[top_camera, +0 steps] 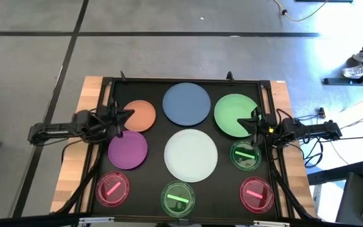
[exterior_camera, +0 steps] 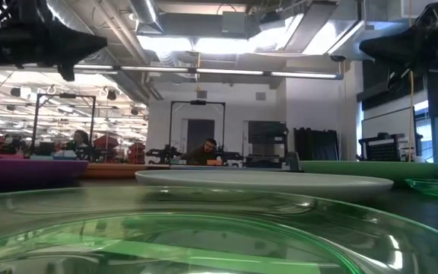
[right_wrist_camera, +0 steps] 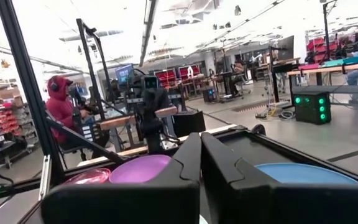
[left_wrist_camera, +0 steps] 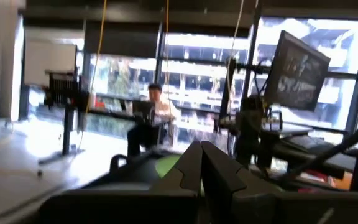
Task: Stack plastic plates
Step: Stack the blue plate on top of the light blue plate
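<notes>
Nine plates lie flat on a black mat (top_camera: 106, 94). Far row: orange plate (top_camera: 142, 117), blue plate (top_camera: 186, 103), green plate (top_camera: 234, 113). Middle: purple plate (top_camera: 128, 150), white plate (top_camera: 190, 155), small green dish (top_camera: 245, 156). Near row: pink dish (top_camera: 113, 188), green dish (top_camera: 178, 198), pink dish (top_camera: 256, 193). My left gripper (top_camera: 130, 116) hovers shut over the orange plate's left rim, fingers level (left_wrist_camera: 202, 149). My right gripper (top_camera: 254, 116) hovers shut over the green plate's right rim (right_wrist_camera: 201, 140). Both are raised above the plates in the low view.
Wooden table edges (top_camera: 74, 157) flank the mat, with cables along both sides. The near green dish (exterior_camera: 166, 236) fills the low view's foreground, with the white plate (exterior_camera: 265, 181) behind it. People sit at benches in the room beyond.
</notes>
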